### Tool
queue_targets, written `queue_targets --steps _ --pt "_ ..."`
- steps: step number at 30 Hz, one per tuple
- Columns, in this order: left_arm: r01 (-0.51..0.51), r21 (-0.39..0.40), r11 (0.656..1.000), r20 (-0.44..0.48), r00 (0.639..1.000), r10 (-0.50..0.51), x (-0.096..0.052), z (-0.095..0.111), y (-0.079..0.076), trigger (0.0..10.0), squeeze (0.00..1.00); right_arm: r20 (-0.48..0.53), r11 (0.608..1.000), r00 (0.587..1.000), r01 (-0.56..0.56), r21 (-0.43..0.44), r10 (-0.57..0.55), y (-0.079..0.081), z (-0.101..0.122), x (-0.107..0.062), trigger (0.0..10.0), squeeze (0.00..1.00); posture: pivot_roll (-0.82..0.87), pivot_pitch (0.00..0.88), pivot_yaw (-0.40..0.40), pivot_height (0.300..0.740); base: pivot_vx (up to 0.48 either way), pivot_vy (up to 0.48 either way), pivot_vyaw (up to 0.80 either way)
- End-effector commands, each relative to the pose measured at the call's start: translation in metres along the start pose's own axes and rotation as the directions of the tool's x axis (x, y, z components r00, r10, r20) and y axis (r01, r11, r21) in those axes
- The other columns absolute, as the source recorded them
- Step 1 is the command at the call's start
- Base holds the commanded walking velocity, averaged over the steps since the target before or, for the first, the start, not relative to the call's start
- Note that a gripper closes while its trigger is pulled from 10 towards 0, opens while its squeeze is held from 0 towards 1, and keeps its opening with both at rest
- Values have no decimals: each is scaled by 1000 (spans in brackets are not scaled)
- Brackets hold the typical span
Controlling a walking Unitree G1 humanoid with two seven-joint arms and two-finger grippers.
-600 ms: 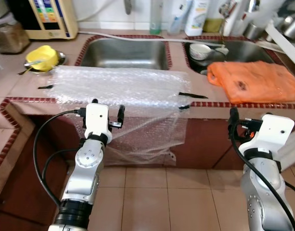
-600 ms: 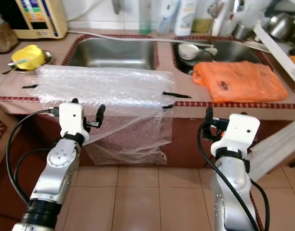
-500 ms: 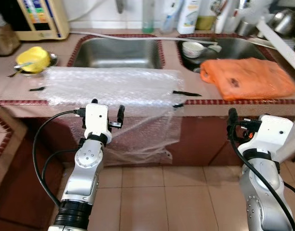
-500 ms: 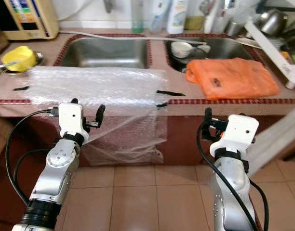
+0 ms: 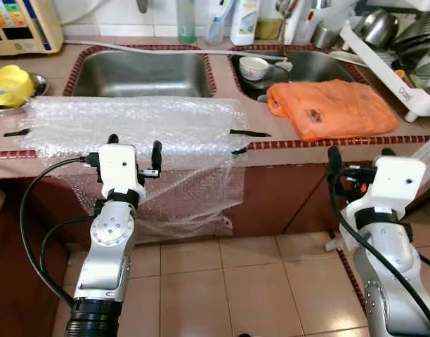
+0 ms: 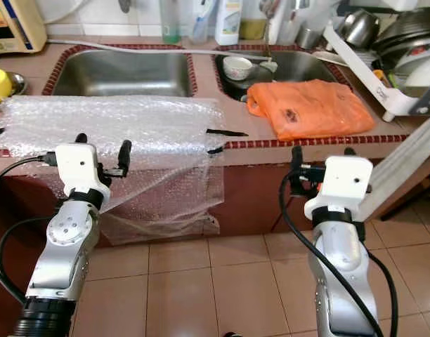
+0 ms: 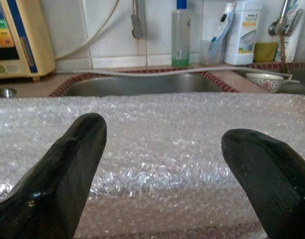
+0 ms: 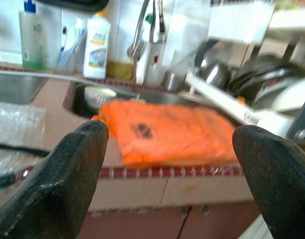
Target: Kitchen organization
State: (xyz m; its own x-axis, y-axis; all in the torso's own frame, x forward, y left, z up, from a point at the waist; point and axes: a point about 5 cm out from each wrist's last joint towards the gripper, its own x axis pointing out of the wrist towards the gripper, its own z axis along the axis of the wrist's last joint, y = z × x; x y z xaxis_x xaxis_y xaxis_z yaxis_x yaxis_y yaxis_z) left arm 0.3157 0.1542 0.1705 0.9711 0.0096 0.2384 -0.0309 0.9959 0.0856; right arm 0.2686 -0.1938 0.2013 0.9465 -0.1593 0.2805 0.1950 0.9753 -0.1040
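1. As the head views looked down on the counter (image 5: 285,156), a bubble wrap sheet (image 5: 131,123) lay taped across its near part and hung over the front edge, in front of the left sink basin (image 5: 138,72). An orange plastic bag (image 5: 331,109) lay to the right, before the right basin, where a small bowl (image 5: 253,67) sat.
2. While both arms were raised just short of the counter front, the left gripper (image 5: 134,144) stood at the draped wrap with fingers spread and nothing held; the right gripper (image 6: 319,156) was below the bag, also empty.
3. Seen from the left wrist, the two black fingers (image 7: 63,169) were wide apart with the wrap stretching beyond them, toward the basin and a bottle (image 7: 181,30) at the far wall.
4. From the right wrist view, blurred, the fingers (image 8: 63,174) were likewise spread, framing the orange bag, with a dish rack (image 8: 257,79) to the far right.
5. Likely risks: a finger could catch the hanging wrap and tear its tape strips (image 5: 249,133) loose, or a pull on the bag could drag it over the edge. Open floor (image 5: 250,281) lay between the arms; the rack crowded the right.
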Motion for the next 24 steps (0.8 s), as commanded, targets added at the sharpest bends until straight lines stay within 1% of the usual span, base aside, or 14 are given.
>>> queue_targets --steps 1,2,3,4,5,6,7,8,11,15,22,24 --pt "10 -16 1000 50 999 -9 3 12 -4 10000 0 47 999 999 24 -40 -23 -5 9 1 10000 0 -68 156 -36 740 0 0 0" --pt "10 -9 1000 57 998 -9 5 14 -5 10000 0 51 998 998 35 -48 -33 -7 10 1 10000 0 -67 154 -37 740 0 0 0" --pt "12 -21 1000 77 997 -10 6 17 -5 10000 0 44 999 999 33 -35 -31 -8 8 0 10000 0 -67 153 -37 740 0 0 0" --pt "12 -21 1000 77 997 -10 6 17 -5 10000 0 44 999 999 33 -35 -31 -8 8 0 10000 0 -67 153 -37 740 0 0 0" --pt "22 -27 999 85 996 -19 6 18 -5 9725 0 40 999 999 32 -26 -31 -8 7 0 10000 0 -68 153 -37 740 0 0 0" --pt "22 -18 1000 87 996 -20 6 18 -5 1451 0 40 999 999 36 -28 -35 -9 7 -1 2510 0 -69 153 -37 740 0 0 0" --pt "32 -27 999 129 991 -28 6 23 -5 0 0 47 999 998 40 -21 -39 -9 7 -3 0 0 -69 152 -37 740 0 0 0" --pt "45 -40 998 182 983 -37 4 30 -6 0 0 57 999 997 44 -11 -44 -9 8 -5 0 0 -70 152 -37 740 0 0 0" --pt "25 -45 999 151 988 -18 6 28 -7 0 0 51 999 998 31 -12 -31 -6 7 -5 0 0 -71 152 -34 740 0 0 0" --pt "37 -56 998 153 988 -28 6 28 -10 0 0 51 1000 998 30 -8 -30 -5 7 -4 0 0 -73 153 -35 740 0 0 0" --pt "42 -64 997 159 987 -31 5 29 -11 0 0 50 1000 998 30 -4 -30 -5 7 -4 0 0 -73 154 -35 740 0 0 0" --pt "38 -57 998 142 989 -30 6 28 -11 0 0 49 1000 998 31 -3 -31 -5 7 -3 0 0 -74 153 -34 740 0 0 0"
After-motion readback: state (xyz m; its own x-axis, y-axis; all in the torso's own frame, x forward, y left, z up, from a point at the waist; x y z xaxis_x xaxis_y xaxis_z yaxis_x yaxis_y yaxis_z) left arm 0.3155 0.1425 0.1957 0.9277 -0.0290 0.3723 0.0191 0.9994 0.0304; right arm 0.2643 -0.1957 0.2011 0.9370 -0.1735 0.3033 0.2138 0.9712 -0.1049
